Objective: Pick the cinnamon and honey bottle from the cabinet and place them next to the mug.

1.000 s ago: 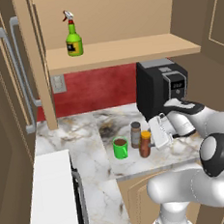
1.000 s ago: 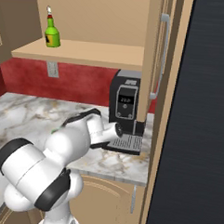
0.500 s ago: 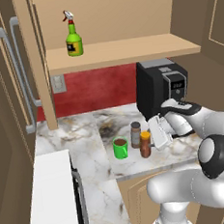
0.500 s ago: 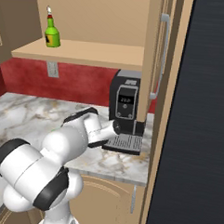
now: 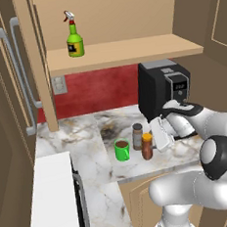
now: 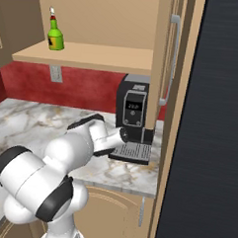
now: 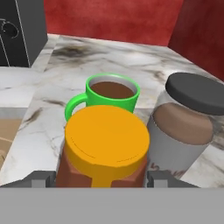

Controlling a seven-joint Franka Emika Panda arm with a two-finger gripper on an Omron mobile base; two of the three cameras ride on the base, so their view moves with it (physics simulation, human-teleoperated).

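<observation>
Cinnamon (image 5: 137, 136) and honey bottle (image 5: 147, 146) both on counter (image 5: 83, 138), at mug's (image 5: 122, 149) 3 o'clock. Claw (image 7: 99, 181) straddles honey; grip unclear. Release, retract right.

Soft, even light everywhere

No glare. A dim shadow lies under the cabinet (image 5: 124, 53) shelf. The hand view looks a little blurry up close.
</observation>
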